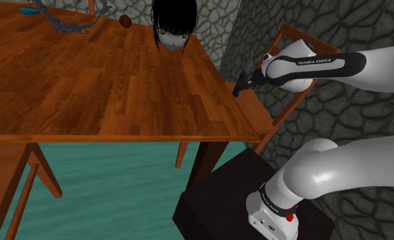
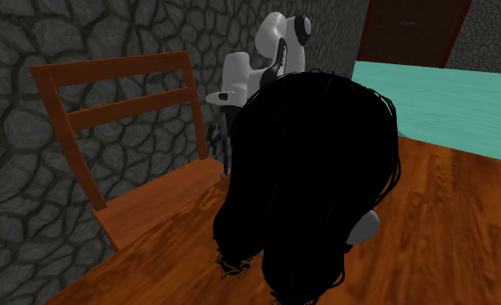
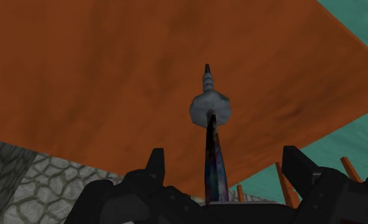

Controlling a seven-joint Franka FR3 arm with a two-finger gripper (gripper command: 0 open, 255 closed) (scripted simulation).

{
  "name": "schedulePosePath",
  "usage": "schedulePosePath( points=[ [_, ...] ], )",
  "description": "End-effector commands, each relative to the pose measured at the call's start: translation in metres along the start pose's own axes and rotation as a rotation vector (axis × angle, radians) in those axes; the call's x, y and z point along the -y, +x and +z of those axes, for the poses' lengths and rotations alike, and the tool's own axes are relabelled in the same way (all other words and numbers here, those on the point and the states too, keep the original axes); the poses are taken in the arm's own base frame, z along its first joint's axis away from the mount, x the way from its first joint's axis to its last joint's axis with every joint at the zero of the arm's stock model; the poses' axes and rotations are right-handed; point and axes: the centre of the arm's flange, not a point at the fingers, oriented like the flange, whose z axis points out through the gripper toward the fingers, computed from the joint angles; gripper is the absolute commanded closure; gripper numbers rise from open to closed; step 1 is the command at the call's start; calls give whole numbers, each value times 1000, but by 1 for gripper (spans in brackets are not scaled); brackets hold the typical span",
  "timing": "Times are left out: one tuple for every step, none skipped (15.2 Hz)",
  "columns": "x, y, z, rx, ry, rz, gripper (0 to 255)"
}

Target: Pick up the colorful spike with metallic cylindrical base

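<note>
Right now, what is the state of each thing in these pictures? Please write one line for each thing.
gripper: open, fingers apart on either side of the spike.
spike: between the fingers, untouched by them.
chair: upright beside the table.
doll head: resting on the table, near the chair.
chain: lying loose on the table.
brown ball: resting on the table.

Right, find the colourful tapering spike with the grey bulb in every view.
Shoulder view: at the black gripper over the brown wooden chair's seat; too dark to tell apart.
Second exterior view: below the white arm, between chair back and black hair; not separable from the gripper.
Wrist view: the colourful spike between the open fingers, touching neither, seat behind it.
Shared landmark: the chair seat.
</note>
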Motion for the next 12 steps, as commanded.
schedulePosePath(
  points=[
    [-4, -6, 10, -8, -2, 3, 0],
    [-4, -9, 14, -8, -2, 3, 0],
    [-4, -11, 19, -8, -2, 3, 0],
    [-3, -14, 23, -8, -2, 3, 0],
    [-3, -17, 28, -8, -2, 3, 0],
    [-3, -21, 35, -8, -2, 3, 0],
    [-3, -21, 35, -8, -2, 3, 0],
    [-3, -21, 35, -8, -2, 3, 0],
    [-2, -22, 35, -8, -2, 3, 255],
    [-2, -21, 35, -8, -2, 3, 255],
    [-2, -21, 35, -8, -2, 3, 255],
    [-2, -21, 35, -8, -2, 3, 255]
  ],
)
